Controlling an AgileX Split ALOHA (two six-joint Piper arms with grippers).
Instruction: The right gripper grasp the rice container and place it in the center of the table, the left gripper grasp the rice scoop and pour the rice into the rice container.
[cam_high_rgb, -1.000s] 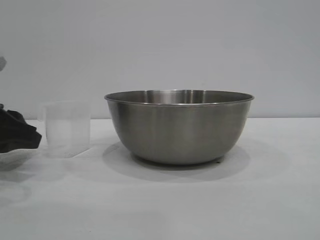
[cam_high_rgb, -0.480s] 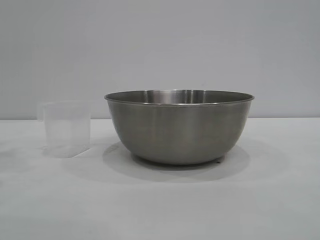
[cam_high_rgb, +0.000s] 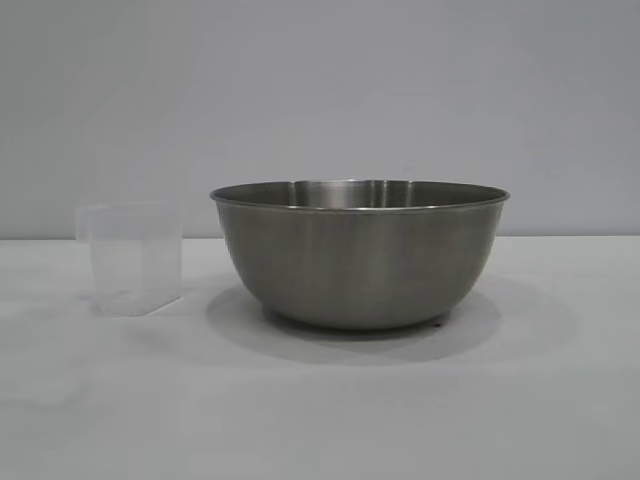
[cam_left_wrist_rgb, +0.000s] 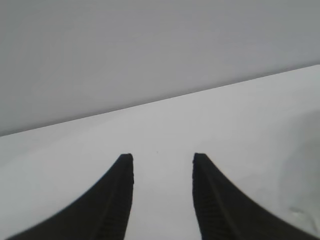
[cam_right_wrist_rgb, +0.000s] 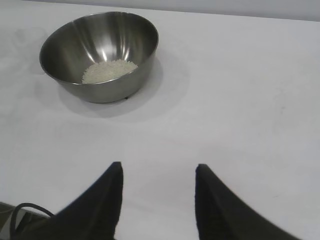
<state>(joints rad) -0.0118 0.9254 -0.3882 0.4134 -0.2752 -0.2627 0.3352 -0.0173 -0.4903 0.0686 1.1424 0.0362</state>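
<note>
The rice container (cam_high_rgb: 358, 255), a wide steel bowl, stands in the middle of the white table (cam_high_rgb: 320, 410). The right wrist view shows it (cam_right_wrist_rgb: 100, 55) farther off with a small heap of rice (cam_right_wrist_rgb: 109, 70) in its bottom. To its left the rice scoop (cam_high_rgb: 135, 258), a clear plastic cup, stands upright on the table and looks empty. Neither arm shows in the exterior view. My left gripper (cam_left_wrist_rgb: 163, 159) is open over bare table, nothing between its fingers. My right gripper (cam_right_wrist_rgb: 158, 170) is open too, well back from the bowl, holding nothing.
A plain grey wall rises behind the table. A black cable (cam_right_wrist_rgb: 22, 214) loops by the right gripper's base in the right wrist view.
The left arm, seen at the exterior view's left edge beside the scoop a second ago, has drawn out of that view. Bowl and scoop have not moved.
</note>
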